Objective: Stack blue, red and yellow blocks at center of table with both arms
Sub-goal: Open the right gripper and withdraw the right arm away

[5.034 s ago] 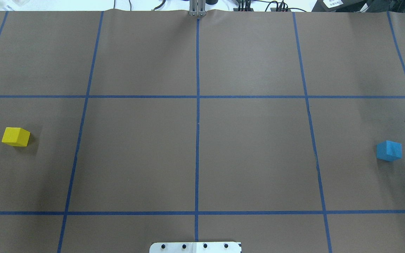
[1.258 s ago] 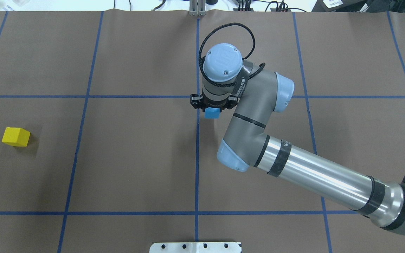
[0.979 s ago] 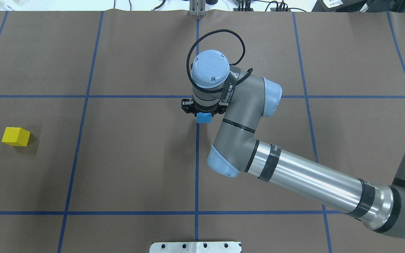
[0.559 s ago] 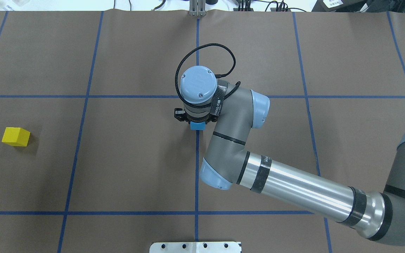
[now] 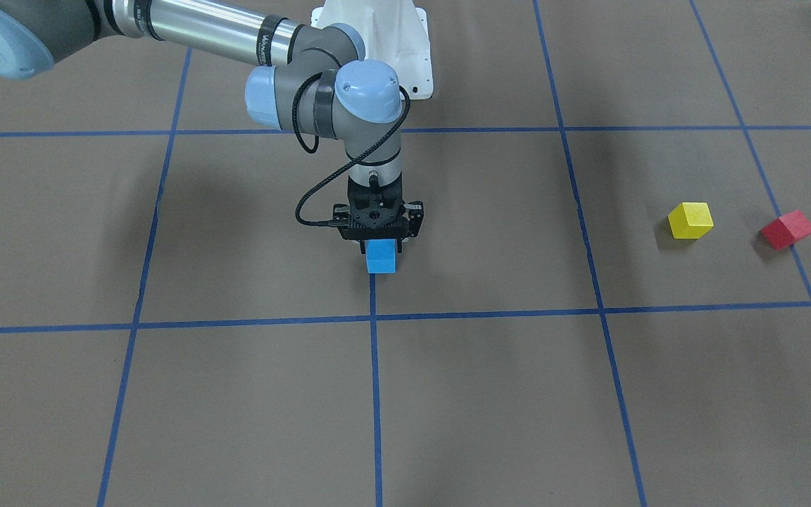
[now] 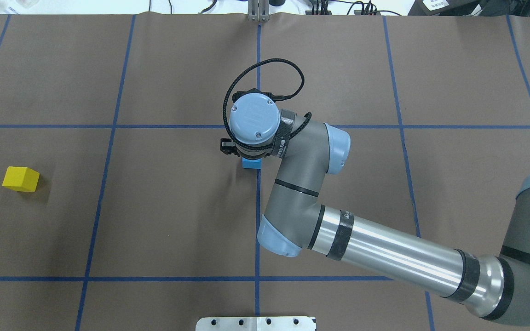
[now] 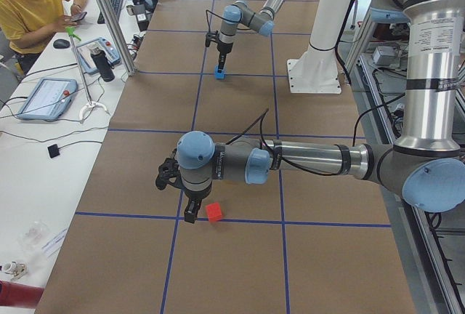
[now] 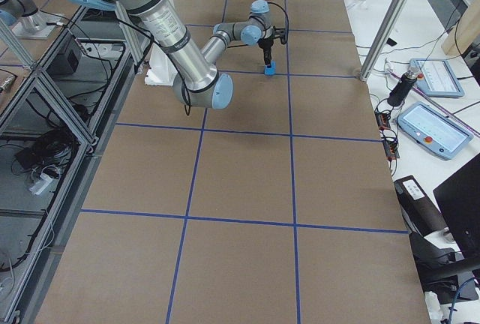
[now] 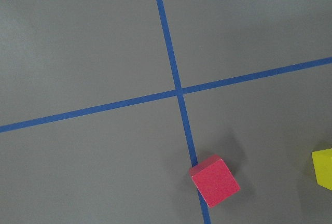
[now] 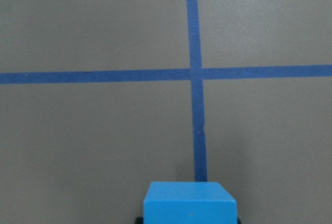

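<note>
My right gripper (image 5: 380,246) is opening around the blue block (image 5: 381,258), which is upright on or just above the blue centre line at the middle of the table; the block also shows in the overhead view (image 6: 251,163) and the right wrist view (image 10: 190,202). The yellow block (image 5: 690,220) and the red block (image 5: 787,229) lie on the table at my left end, close together. My left gripper (image 7: 190,214) hangs just above the red block (image 7: 213,212); I cannot tell if it is open. The left wrist view shows the red block (image 9: 215,181) below.
Blue tape lines (image 6: 258,220) split the brown table into a grid. The white robot pedestal (image 5: 377,42) stands at the table's near edge. A person (image 7: 36,9) sits at a side bench with tablets (image 7: 45,98) beyond the far edge.
The right arm came in from the right with the blue block, carried it left to the centre line and lowered it there. The yellow block has not moved.
</note>
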